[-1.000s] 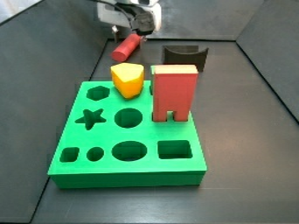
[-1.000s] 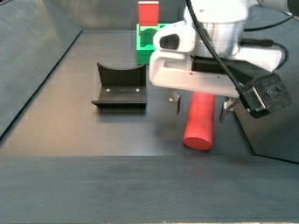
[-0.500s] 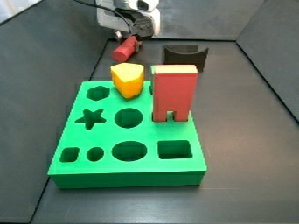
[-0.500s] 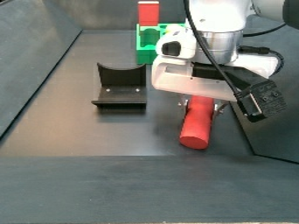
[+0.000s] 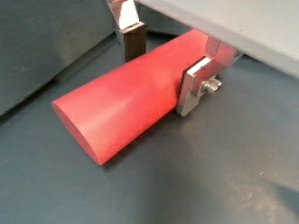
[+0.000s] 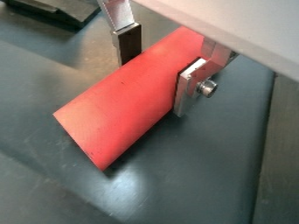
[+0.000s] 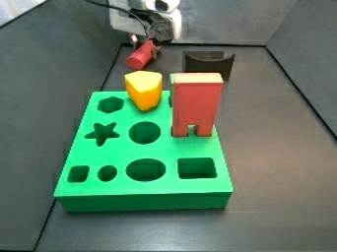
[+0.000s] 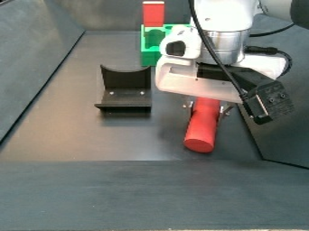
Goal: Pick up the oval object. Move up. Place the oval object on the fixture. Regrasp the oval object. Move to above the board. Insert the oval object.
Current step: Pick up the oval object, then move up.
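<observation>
Gripping oval object [image 5: 128, 101] | gripper [image 5: 163, 63] plates closed on its flanks, near one end | rigid, smooth, probably light | lying on floor near fixture [image 8: 125, 87]

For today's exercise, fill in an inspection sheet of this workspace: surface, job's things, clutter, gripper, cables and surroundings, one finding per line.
Surface: dark floor, bare around the pieces.
Job's things: oval object lies on the floor between the fingers; fixture is unoccupied; board holds two pieces.
Clutter: yellow peg and red block stand upright on the board.
Gripper: gripper low at the floor, one finger on each side of the oval object; firm grip cannot be confirmed.
Cables: black cables run along the arm.
Surroundings: dark walls enclose the floor.
</observation>
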Controlling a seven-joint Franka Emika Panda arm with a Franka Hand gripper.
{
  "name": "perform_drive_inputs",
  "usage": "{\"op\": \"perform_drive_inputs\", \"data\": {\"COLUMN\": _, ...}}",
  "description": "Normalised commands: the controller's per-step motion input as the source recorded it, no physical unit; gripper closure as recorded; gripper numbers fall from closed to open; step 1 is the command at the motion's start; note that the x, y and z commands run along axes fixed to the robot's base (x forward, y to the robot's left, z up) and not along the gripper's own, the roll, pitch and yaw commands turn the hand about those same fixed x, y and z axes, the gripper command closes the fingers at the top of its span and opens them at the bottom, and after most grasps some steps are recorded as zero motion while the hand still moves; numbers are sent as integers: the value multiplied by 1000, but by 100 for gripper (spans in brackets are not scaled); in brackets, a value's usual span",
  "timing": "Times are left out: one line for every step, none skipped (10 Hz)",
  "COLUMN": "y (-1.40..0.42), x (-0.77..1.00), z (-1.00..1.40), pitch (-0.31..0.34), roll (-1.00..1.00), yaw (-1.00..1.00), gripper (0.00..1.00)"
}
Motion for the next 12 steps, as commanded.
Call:
{"op": "perform_drive_inputs", "data": {"y": 0, "x": 0, "z": 0, "pitch": 0, "roll": 0, "yaw": 0, "gripper": 100}}
{"op": "perform_drive_inputs", "data": {"y": 0, "x": 0, "z": 0, "pitch": 0, "roll": 0, "yaw": 0, "gripper": 100}}
{"op": "perform_drive_inputs", "data": {"y": 0, "x": 0, "z": 0, "pitch": 0, "roll": 0, "yaw": 0, "gripper": 100}}
{"op": "perform_drive_inputs", "data": {"y": 0, "x": 0, "z": 0, "pitch": 0, "roll": 0, "yaw": 0, "gripper": 100}}
{"op": "perform_drive_inputs", "data": {"y": 0, "x": 0, "z": 0, "pitch": 0, "roll": 0, "yaw": 0, "gripper": 100}}
{"op": "perform_drive_inputs", "data": {"y": 0, "x": 0, "z": 833, "pitch": 0, "roll": 0, "yaw": 0, "gripper": 100}}
{"op": "perform_drive_inputs", "data": {"y": -9, "x": -21, "z": 824, "pitch": 10, "roll": -3, "yaw": 37, "gripper": 100}}
{"op": "perform_drive_inputs", "data": {"y": -14, "x": -47, "z": 738, "pitch": 32, "roll": 4, "yaw": 30, "gripper": 100}}
{"op": "perform_drive_inputs", "data": {"y": -7, "x": -38, "z": 622, "pitch": 40, "roll": 24, "yaw": 14, "gripper": 100}}
{"op": "perform_drive_inputs", "data": {"y": -1, "x": -26, "z": 450, "pitch": 53, "roll": 51, "yaw": -3, "gripper": 100}}
{"op": "perform_drive_inputs", "data": {"y": 0, "x": -23, "z": 317, "pitch": 58, "roll": 72, "yaw": -13, "gripper": 100}}
{"op": "perform_drive_inputs", "data": {"y": 3, "x": -26, "z": 227, "pitch": 62, "roll": 87, "yaw": -18, "gripper": 100}}
